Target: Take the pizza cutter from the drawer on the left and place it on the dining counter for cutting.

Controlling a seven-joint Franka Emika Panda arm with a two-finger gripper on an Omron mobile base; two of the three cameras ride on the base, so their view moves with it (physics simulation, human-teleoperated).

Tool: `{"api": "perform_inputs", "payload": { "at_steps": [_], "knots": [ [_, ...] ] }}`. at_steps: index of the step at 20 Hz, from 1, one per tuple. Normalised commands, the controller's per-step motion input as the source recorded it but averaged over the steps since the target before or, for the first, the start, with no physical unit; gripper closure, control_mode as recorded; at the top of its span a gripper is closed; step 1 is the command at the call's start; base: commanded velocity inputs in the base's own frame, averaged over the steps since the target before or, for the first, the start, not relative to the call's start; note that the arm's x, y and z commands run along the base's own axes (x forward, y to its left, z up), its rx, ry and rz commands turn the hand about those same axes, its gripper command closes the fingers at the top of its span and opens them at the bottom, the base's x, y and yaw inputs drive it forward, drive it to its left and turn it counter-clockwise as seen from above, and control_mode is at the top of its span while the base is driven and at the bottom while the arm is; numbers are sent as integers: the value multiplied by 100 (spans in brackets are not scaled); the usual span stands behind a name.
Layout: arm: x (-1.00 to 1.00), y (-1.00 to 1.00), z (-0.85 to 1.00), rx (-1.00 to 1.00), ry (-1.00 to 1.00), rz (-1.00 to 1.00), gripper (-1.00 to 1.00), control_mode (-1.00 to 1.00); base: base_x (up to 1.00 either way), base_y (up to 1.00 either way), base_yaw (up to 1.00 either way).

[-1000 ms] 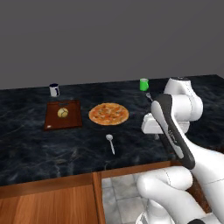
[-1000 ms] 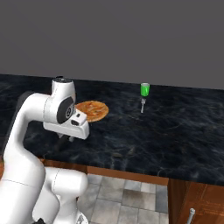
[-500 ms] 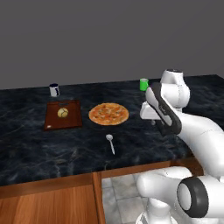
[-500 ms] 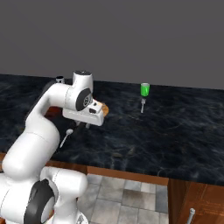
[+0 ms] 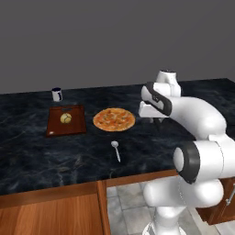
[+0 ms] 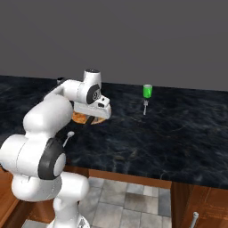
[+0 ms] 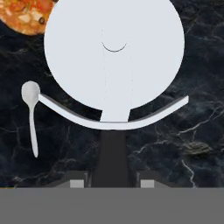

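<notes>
While the pizza cutter point(image 7: 114, 57) rides in the claw point(image 7: 113, 177), its pale round wheel facing the hand camera and its dark handle pinched between the narrow-set jaws, the white arm hangs over the table point(image 5: 32, 151) beside the pizza point(image 5: 114, 119). Judging by this, the fetching part of the job looks done: the cutter is out of its drawer and held above the dining counter, apparently just clear of the surface. What appears left is to lower it, let go and pull the arm away; a bare patch of stone near the pizza seems the natural spot.

The tabletop is glossy black stone shot through with thin pale grey veins, carried on reddish-brown wood cabinets. The cutter's disc is flat, smooth and matt white, with a curved guard sweeping beneath it. A slim white spoon point(image 7: 31, 113) lies flat on the stone close by. Farther along sit a brown wooden cutting board point(image 5: 66, 120) carrying a small yellowish round item, a white mug with a dark marking point(image 5: 57, 94), and a green-handled utensil point(image 6: 147, 93).
</notes>
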Motion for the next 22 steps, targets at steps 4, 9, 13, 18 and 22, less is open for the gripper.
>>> {"api": "perform_inputs", "payload": {
  "at_steps": [4,9,13,18,22],
  "knots": [
    [74,0,-56,0,0,0,100,-100,0,0,0],
    [73,0,-47,0,0,0,100,-100,0,0,0],
    [66,-2,-46,0,0,0,100,-100,0,0,0],
    [48,-4,-42,0,0,0,100,-100,0,0,0],
    [21,-1,-40,0,-1,0,100,-100,0,0,0]
  ]
}}
